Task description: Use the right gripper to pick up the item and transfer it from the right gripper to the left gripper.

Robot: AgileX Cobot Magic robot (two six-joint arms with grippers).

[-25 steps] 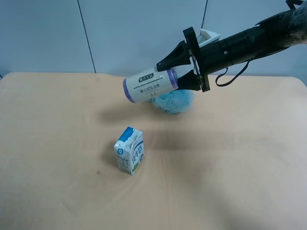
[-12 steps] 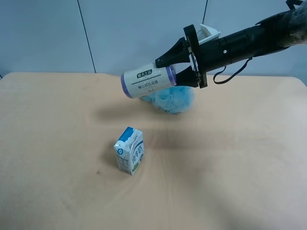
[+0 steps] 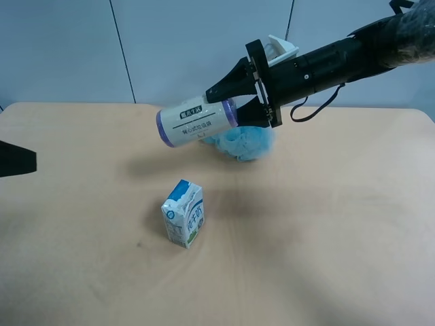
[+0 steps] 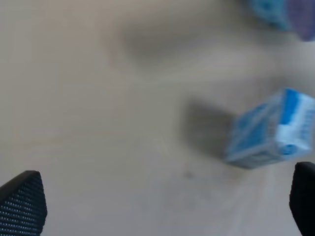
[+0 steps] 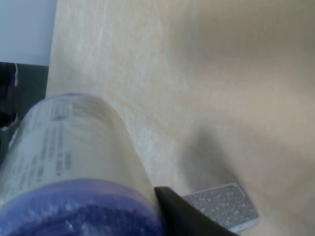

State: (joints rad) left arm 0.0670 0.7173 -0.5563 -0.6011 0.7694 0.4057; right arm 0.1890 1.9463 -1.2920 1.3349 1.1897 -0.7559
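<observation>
**Inspector:** Right gripper (image 3: 228, 109), state?

**Assistant:** Clamped on the item (image 3: 196, 122) at one purple end. The roll juts out past the fingertips, near level, in the air above the table (image 3: 340, 238), with its label towards the high camera.

**Inspector:** Does the wrist camera bear that out?

**Assistant:** Yes. The right wrist view shows the roll close up, purple end nearest, with one black finger (image 5: 182, 216) against its side. The second finger is out of that frame. The high view shows both, one above the roll and one below.

**Inspector:** Left gripper (image 4: 162, 201)?

**Assistant:** Fingertips wide apart at the edges of the left wrist view, with nothing held between them. The high view gives just a black shape (image 3: 15, 160) at its left edge, and I cannot tell which part that is.

**Inspector:** Right arm's pose?

**Assistant:** It reaches in from the high view's upper right and slants slightly down towards the centre, with a white part (image 3: 279, 49) at the wrist.

**Inspector:** Surroundings?

**Assistant:** A blue bath sponge (image 3: 243, 144) lies on the table below the gripper, partly hidden by the roll. A milk carton (image 3: 183, 214) stands upright nearer the camera, well apart from both. The left wrist view shows it too, blurred.
</observation>
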